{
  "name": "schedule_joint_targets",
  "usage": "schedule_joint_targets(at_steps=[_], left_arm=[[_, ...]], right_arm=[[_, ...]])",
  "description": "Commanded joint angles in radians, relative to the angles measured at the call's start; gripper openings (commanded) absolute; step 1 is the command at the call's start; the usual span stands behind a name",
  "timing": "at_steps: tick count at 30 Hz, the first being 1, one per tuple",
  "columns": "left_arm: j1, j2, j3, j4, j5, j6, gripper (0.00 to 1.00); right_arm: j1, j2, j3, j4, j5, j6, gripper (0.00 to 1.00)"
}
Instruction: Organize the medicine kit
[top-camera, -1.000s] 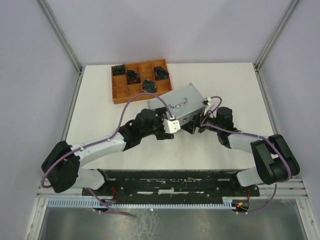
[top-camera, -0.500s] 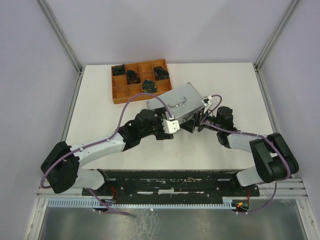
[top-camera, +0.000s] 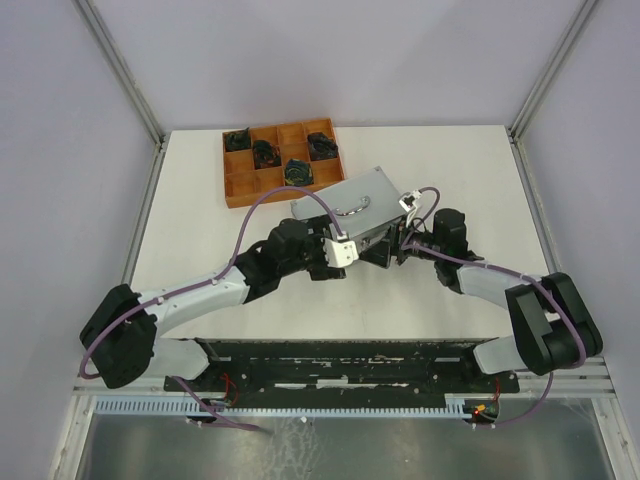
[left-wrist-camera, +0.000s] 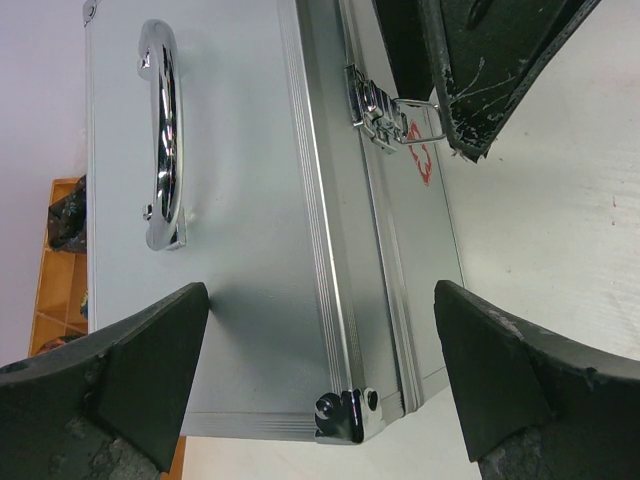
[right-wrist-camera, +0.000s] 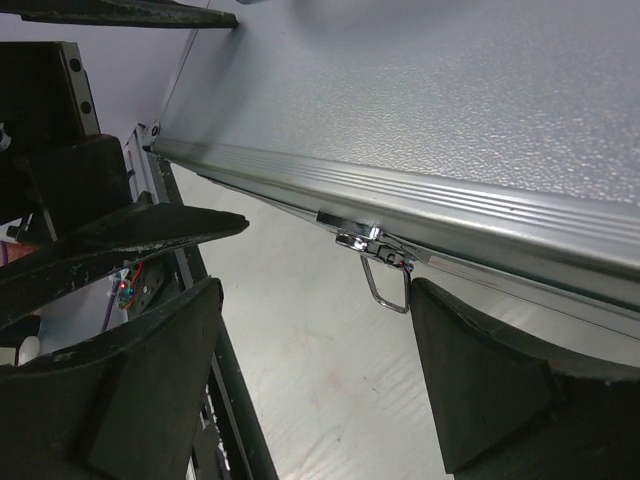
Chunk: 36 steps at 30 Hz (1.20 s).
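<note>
The medicine kit (top-camera: 352, 205) is a silver-grey aluminium case lying shut in the middle of the table, handle (left-wrist-camera: 163, 180) on top. Its front latch (left-wrist-camera: 375, 112) and red mark (left-wrist-camera: 422, 165) face the arms. My left gripper (top-camera: 331, 242) is open and empty at the case's near front corner (left-wrist-camera: 345, 415), which sits between its fingers (left-wrist-camera: 140, 375). My right gripper (top-camera: 398, 244) is open and empty at the front face. In the right wrist view one of its fingers (right-wrist-camera: 490, 385) sits at the latch's hanging wire loop (right-wrist-camera: 388, 285).
A brown wooden compartment tray (top-camera: 240, 187) with dark bundles in some cells stands behind the case at the back left. The left gripper's fingers (right-wrist-camera: 130, 240) show close beside the right gripper in the right wrist view. The arms' base rail (top-camera: 350, 360) runs along the near edge.
The case has shifted slightly to the left. The right gripper has moved a little closer to the latch. The left arm has hardly moved.
</note>
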Motion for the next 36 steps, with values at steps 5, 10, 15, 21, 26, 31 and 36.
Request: schedule_joint_targets(at_steps=[5, 10, 15, 21, 26, 31, 36], left_arm=[[0.001, -0.025, -0.017, -0.002, 0.014, -0.027, 0.99], [0.001, -0.029, -0.024, 0.0, 0.009, -0.024, 0.99], [0.0, -0.034, -0.027, -0.001, 0.008, -0.022, 0.99], [0.001, -0.033, -0.03, -0.001, 0.007, -0.015, 0.99], [0.0, -0.033, -0.031, 0.003, 0.004, -0.01, 0.99], [0.001, -0.036, -0.036, 0.002, 0.004, -0.008, 0.99], [0.001, -0.039, -0.041, 0.002, 0.006, -0.003, 0.99]], right_arm=[[0.008, -0.073, 0.073, -0.031, -0.106, -0.051, 0.83], [0.007, -0.074, 0.084, -0.031, -0.1, -0.04, 0.83], [0.008, -0.076, 0.092, -0.021, -0.057, -0.033, 0.83], [0.008, -0.076, 0.098, 0.01, -0.037, 0.01, 0.84], [0.008, -0.072, 0.091, 0.077, -0.033, 0.077, 0.84], [0.008, -0.07, 0.088, 0.104, -0.023, 0.102, 0.84], [0.009, -0.066, 0.083, 0.12, -0.005, 0.113, 0.84]])
